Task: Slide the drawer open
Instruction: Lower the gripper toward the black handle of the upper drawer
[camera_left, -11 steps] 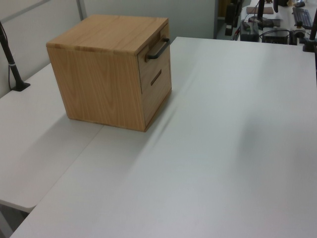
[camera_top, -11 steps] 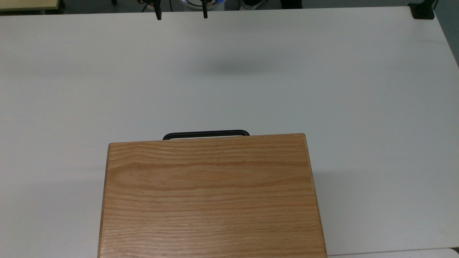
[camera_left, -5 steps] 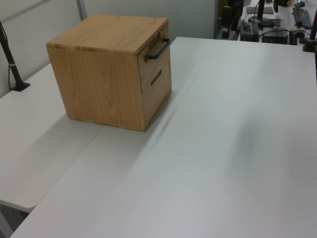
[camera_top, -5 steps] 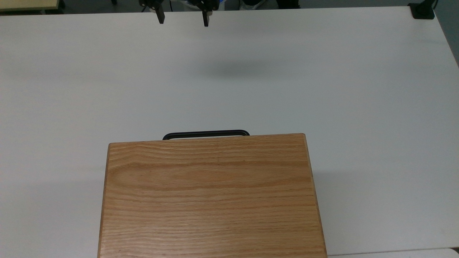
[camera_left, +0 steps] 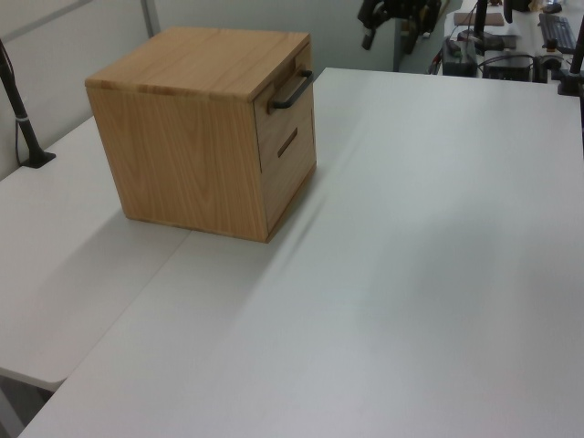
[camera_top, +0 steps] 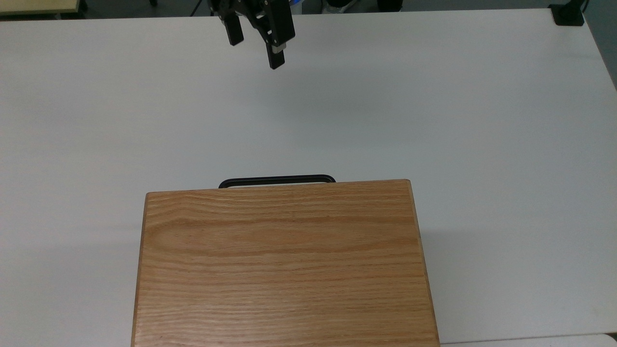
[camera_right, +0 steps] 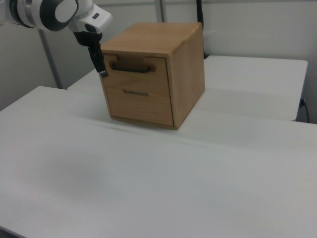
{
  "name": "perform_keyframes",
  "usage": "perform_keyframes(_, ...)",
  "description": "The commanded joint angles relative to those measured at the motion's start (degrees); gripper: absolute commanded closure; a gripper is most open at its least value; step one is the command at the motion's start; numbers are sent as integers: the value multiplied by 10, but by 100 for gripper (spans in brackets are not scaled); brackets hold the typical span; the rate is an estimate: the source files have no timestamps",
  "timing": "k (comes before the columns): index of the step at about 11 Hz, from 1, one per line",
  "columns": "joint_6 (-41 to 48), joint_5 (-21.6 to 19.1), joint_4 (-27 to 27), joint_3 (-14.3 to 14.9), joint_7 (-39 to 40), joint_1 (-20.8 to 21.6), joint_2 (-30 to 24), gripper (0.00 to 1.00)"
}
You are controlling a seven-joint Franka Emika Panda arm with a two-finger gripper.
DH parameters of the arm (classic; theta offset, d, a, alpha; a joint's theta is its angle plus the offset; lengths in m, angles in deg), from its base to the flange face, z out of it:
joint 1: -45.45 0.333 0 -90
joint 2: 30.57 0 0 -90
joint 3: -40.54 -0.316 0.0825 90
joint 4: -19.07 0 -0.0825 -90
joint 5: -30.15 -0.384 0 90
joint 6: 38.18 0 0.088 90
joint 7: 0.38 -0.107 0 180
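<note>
The drawer [camera_right: 143,77] is the upper one in an oak cabinet [camera_top: 284,265] and sits flush with the cabinet front. Its long black bar handle [camera_top: 277,180] pokes out past the cabinet's far edge in the top view. The same handle [camera_left: 290,91] shows in the left view, and the handle [camera_right: 131,68] again in the right view. My gripper [camera_top: 255,48] hangs open above the table, far from the handle, near the top view's upper edge. In the right view the gripper [camera_right: 99,64] appears just left of the drawer front. In the left view the gripper [camera_left: 383,26] is high to the right of the cabinet.
A lower drawer with a small slot handle [camera_right: 136,92] sits beneath the top one. The cabinet stands on a white table [camera_top: 434,120] that adjoins a second white table [camera_right: 257,84]. A black clamp [camera_top: 569,14] grips the far right corner. A black post [camera_left: 23,119] stands beyond the cabinet.
My gripper has come down and toward the cabinet in the top view, with more of it in sight and its fingers turned. The drawer has not moved.
</note>
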Motion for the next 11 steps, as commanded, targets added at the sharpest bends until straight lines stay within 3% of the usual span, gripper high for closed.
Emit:
perform_keyframes(1, -34, -38, 2, 3, -60, 3, 11, 0)
perform_keyframes(7, -156, -34, 3, 3, -156, 15, 58, 1)
perform_keyframes(9, -199, -35, 4, 3, -190, 18, 81, 28)
perform_keyframes(10, -213, -38, 3, 4, -204, 15, 85, 36)
perform_keyframes(11, -229, -40, 3, 5, -213, 15, 96, 37)
